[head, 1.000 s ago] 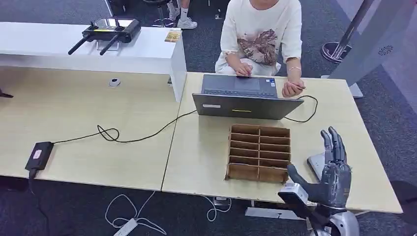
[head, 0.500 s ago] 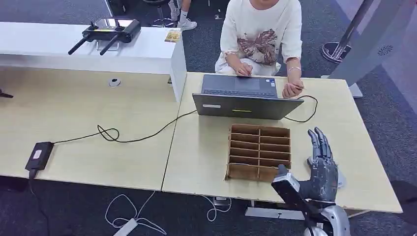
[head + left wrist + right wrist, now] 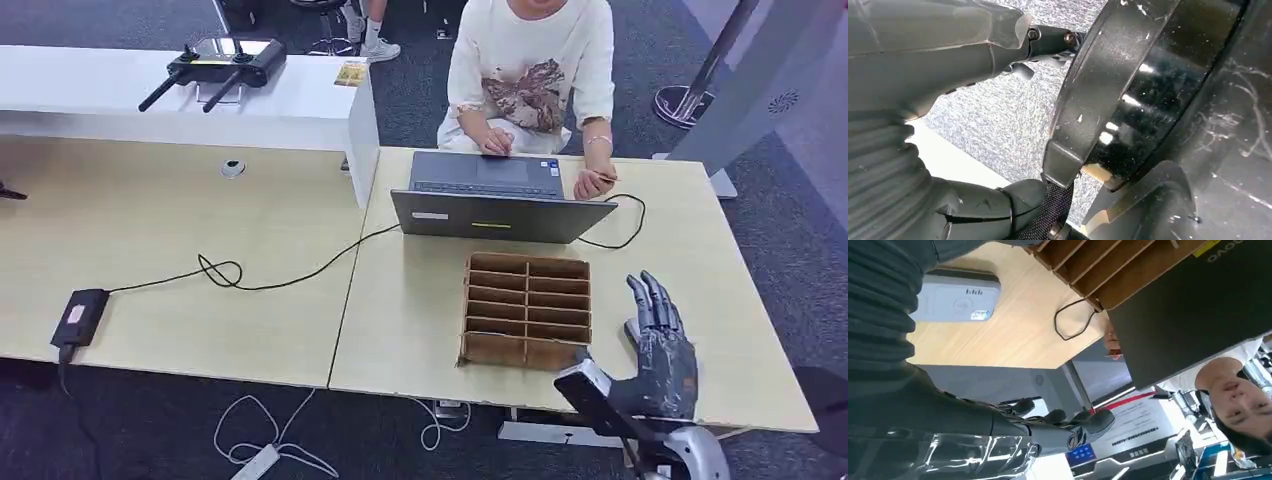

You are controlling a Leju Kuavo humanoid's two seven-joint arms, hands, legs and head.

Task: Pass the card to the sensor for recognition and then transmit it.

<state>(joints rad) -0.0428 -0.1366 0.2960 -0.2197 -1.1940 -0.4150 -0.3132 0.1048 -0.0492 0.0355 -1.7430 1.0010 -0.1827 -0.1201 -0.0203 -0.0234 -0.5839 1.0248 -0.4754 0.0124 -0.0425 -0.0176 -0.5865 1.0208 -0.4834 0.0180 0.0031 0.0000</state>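
Observation:
My right hand hovers over the table's near right corner, just right of the wooden divider box. Its fingers are stretched out and apart and it holds nothing. The white sensor lies flat on the table beneath this hand; in the head view a sliver of the sensor shows beside the fingers. Across the table a seated person pinches a small thin thing, perhaps the card, next to the laptop. My left hand hangs by my side, fingers apart and holding nothing.
A black cable loops on the table right of the laptop. Another cable runs left to a power brick. A white raised shelf carries a black remote controller. A metal stand rises beyond the table's far right corner.
My right hand has sunk lower over the sensor. The person and the table things have stayed put.

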